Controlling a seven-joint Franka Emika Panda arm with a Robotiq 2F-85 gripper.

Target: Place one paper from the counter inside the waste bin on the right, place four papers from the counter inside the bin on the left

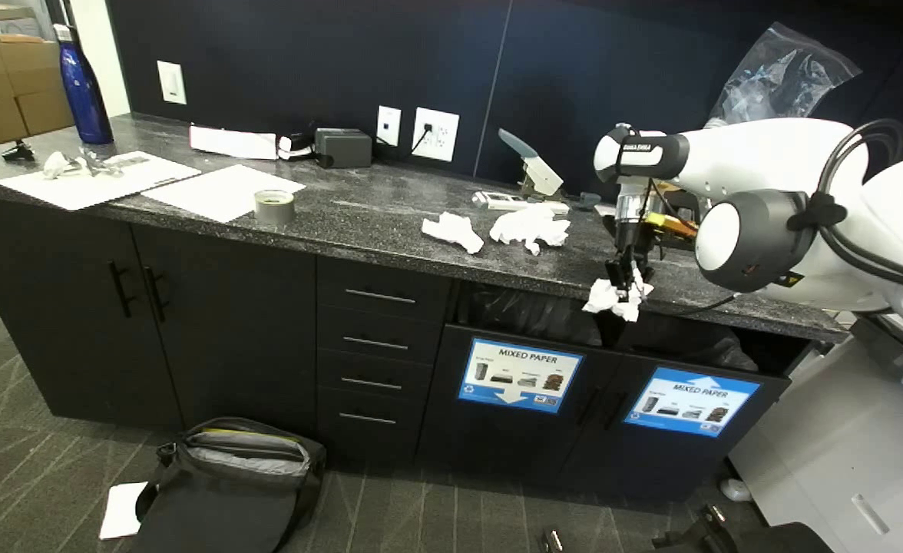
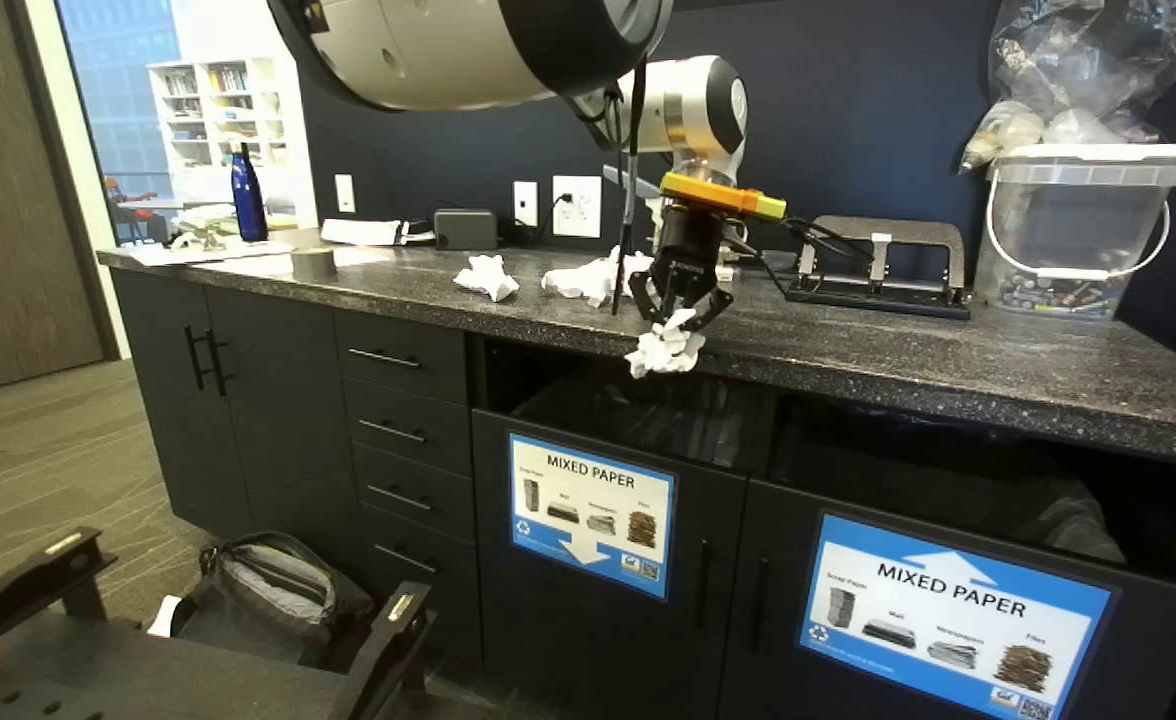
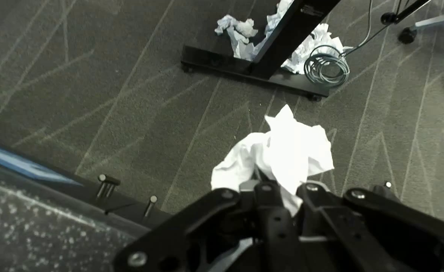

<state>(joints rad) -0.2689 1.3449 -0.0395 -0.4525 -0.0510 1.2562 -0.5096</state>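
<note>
Jaws pinch a crumpled paper (image 2: 666, 352) near the counter's front edge (image 2: 948, 392).

In both exterior views I read "MIXED PAPER" on the left sign (image 2: 591, 515), on the left door (image 2: 588, 640), with a downward arrow (image 2: 585, 551), and on the right sign (image 2: 953, 620), on the right door (image 2: 1138, 640), with an upward one. The right sign also says "Scrap Paper", "Mail", "Newspapers" and "Files". Lettering (image 1: 641, 147) on my arm (image 1: 782, 157) is too small.
</note>
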